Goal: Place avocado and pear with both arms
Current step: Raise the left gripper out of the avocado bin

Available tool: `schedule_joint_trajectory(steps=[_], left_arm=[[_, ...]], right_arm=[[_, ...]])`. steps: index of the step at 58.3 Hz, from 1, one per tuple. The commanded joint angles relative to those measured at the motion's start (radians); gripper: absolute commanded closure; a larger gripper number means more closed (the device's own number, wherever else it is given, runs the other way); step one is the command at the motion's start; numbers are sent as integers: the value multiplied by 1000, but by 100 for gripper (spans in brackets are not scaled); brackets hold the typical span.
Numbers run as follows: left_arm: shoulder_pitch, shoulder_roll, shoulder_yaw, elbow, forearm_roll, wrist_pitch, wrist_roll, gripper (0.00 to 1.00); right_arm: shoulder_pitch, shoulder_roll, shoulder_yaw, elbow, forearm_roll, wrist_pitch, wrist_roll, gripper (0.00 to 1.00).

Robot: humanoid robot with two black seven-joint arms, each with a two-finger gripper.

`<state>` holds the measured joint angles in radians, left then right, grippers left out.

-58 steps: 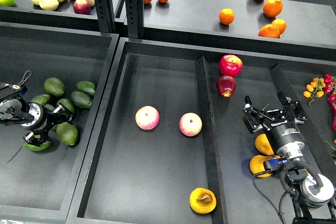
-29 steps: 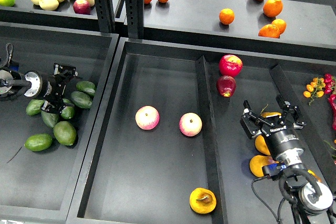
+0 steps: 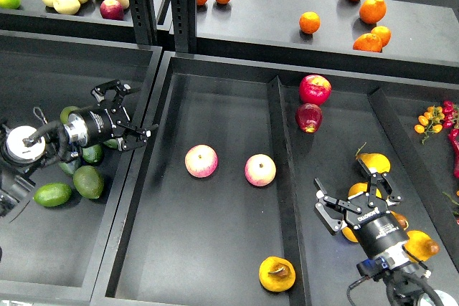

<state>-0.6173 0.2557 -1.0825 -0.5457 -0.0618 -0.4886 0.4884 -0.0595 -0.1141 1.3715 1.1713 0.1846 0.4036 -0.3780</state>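
While both arms hover over the black trays, the left gripper (image 3: 128,116) spreads its two fingers wide with nothing between them, at the right edge of the left tray beside a heap of green avocados. One plump mid-green avocado (image 3: 89,181) lies at the heap's near side. On the right, the right gripper (image 3: 356,195) also stands wide open and empty above yellow pears. Apart from them, a squat yellow-orange pear with a brown hollow (image 3: 277,274) rests near the front of the middle tray (image 3: 179,249).

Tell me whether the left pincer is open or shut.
Open. The left pincer has its two fingers spread wide apart over the tray wall, with nothing between them.
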Motion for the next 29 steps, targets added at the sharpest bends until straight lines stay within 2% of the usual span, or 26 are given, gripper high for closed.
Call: schedule_joint_trajectory(steps=[1, 9, 20, 29], left_arm=[[96, -75, -115, -54, 0, 0, 0, 3], [165, -134, -211, -99, 0, 0, 0, 3], [235, -217, -319, -174, -3, 0, 0, 3], [303, -256, -358, -232, -4, 0, 0, 2]], right_arm=[[-14, -68, -40, -13, -2, 63, -53, 1], [-19, -153, -78, -15, -2, 85, -111, 1], [-8, -251, -138, -16, -7, 85, -111, 1], [3, -320, -203, -15, -11, 85, -111, 1]])
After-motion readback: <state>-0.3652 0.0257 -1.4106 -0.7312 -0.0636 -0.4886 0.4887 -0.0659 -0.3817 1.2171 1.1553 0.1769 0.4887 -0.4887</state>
